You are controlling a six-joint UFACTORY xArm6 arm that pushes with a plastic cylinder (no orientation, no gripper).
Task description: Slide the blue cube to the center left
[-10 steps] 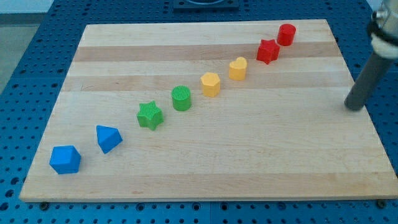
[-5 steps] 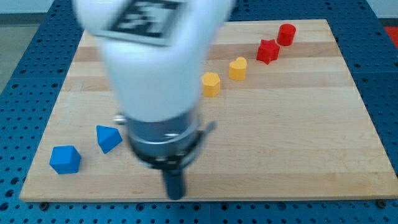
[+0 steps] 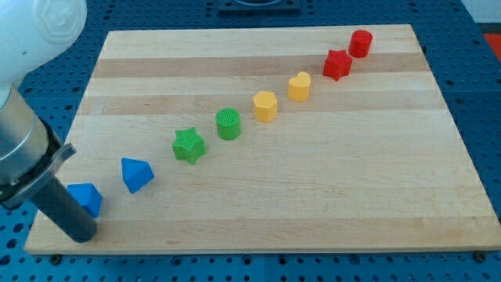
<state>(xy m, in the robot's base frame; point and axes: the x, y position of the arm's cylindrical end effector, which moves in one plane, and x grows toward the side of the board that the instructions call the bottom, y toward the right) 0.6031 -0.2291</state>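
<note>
Eight small blocks lie in a diagonal line across the wooden board (image 3: 313, 196), running from the view's bottom left up to the top right. Largest in the view is the arm itself, coming in from the top left corner; it carries no jaws, only a straight dark rod, so there is nothing to open or close.

My tip (image 3: 81, 235) sits at the board's bottom-left corner, just below and to the left of the blue cube (image 3: 86, 197), touching it or very nearly so; the rod covers the cube's left part.

Next along the line come a blue wedge-like block (image 3: 136, 174), a green star (image 3: 189, 145), a green cylinder (image 3: 228, 123), a yellow hexagonal block (image 3: 265, 105), a yellow heart-like block (image 3: 299, 85), a red star (image 3: 337, 63) and a red cylinder (image 3: 360, 42).

I judge the cube light, rigid and likely to slide easily on smooth wood, and likely to turn if struck off-centre. It cannot be gripped; I would press squarely on the face toward the view's bottom and push it up along the left edge.
</note>
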